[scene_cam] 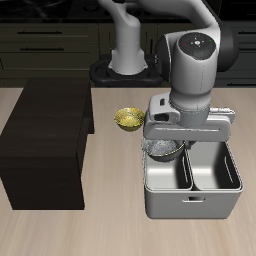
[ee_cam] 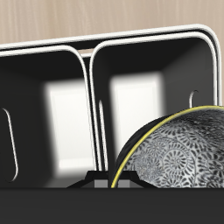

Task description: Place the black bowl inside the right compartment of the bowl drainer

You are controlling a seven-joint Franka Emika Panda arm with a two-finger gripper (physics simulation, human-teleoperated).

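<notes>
The black bowl (scene_cam: 165, 150), one, we see pinched by the gripper (scene_cam: 170, 146) over one bowl drainer (scene_cam: 193, 196); both wells empty.

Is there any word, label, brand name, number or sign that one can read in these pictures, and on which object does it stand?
None: no readable text in either view.
The black bowl carries only a speckled pattern, no letters.
The bowl drainer, yellow bowl and dark cabinet are plain.
</notes>
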